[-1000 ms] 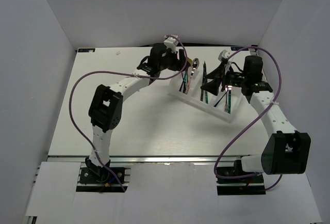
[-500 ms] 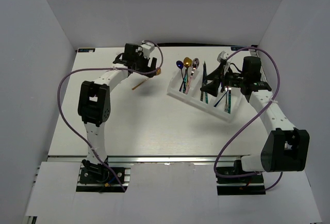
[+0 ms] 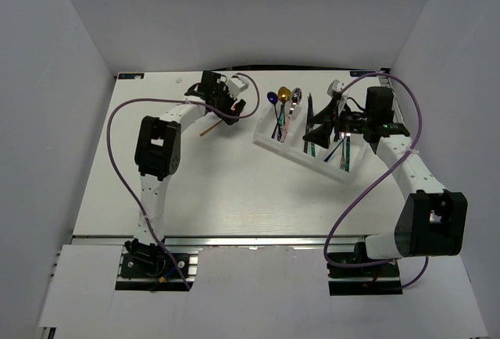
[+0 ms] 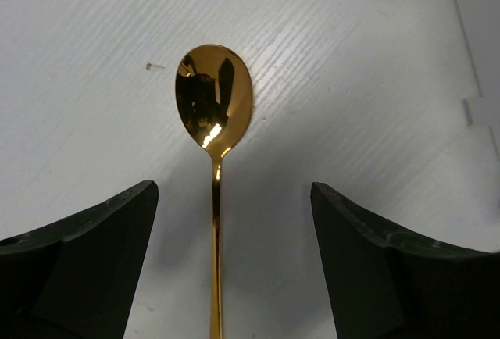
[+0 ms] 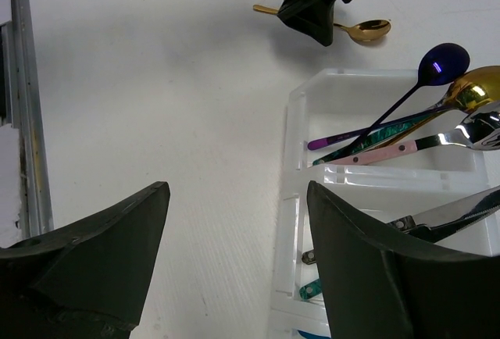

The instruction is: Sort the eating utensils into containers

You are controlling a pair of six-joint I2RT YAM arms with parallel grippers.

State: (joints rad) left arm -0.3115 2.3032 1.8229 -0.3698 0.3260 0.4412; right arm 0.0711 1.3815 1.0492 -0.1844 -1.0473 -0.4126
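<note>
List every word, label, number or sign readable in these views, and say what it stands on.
None: no view shows readable text.
The gold spoon, the tray and the table carry no lettering.

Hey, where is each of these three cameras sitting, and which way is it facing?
Top external: above and behind the bases, looking down on the table; left arm and right arm both show.
Left wrist: on the left arm, looking down at the gold spoon lying between the open left fingers.
Right wrist: well above the table, facing across the white tray toward the left fingers; open right fingers at bottom.
Shared: the gold spoon shows in all three.
</note>
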